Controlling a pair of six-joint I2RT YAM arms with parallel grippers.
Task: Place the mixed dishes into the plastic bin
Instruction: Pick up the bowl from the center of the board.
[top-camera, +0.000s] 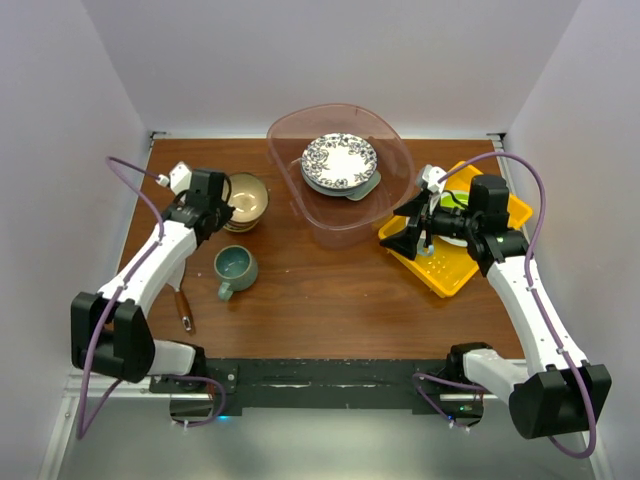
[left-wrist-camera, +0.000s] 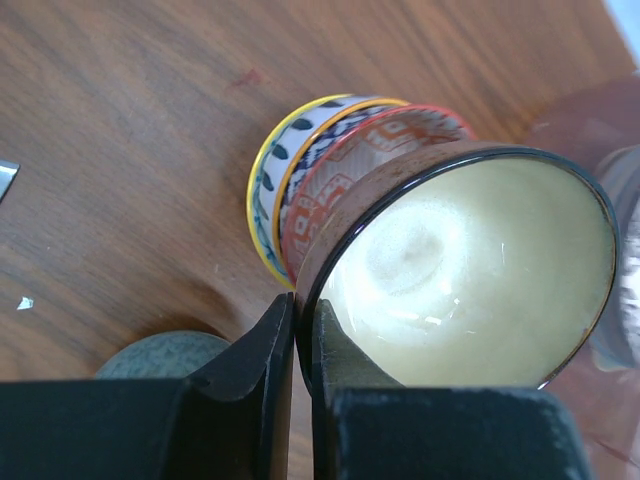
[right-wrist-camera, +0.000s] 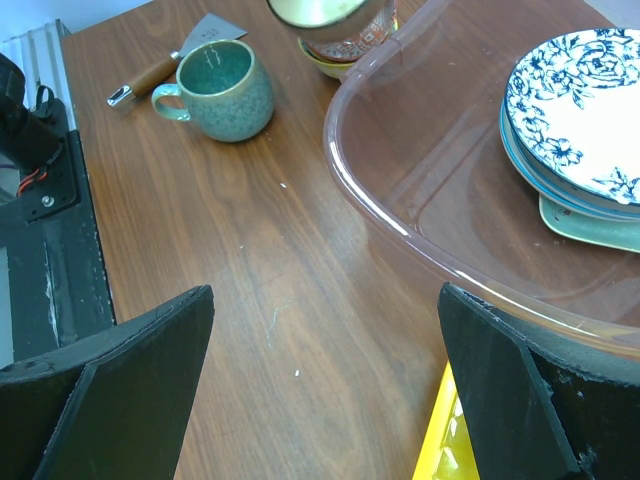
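My left gripper (top-camera: 222, 208) is shut on the rim of a tan bowl (top-camera: 246, 197) with a cream inside (left-wrist-camera: 470, 270), tilted above a red patterned bowl (left-wrist-camera: 340, 170) nested in a blue-and-yellow one (left-wrist-camera: 268, 180). The translucent plastic bin (top-camera: 345, 225) holds a blue floral plate (top-camera: 340, 157) stacked on other plates and a pale mint tray (right-wrist-camera: 590, 222). A teal mug (top-camera: 235, 268) stands on the table near the left arm. My right gripper (top-camera: 408, 236) is open and empty, hovering by the bin's right side (right-wrist-camera: 400, 200).
A yellow perforated tray (top-camera: 450, 265) lies under the right arm. A wood-handled scraper (top-camera: 183, 305) lies left of the teal mug, also seen in the right wrist view (right-wrist-camera: 165, 62). White walls enclose the wooden table (top-camera: 330, 300).
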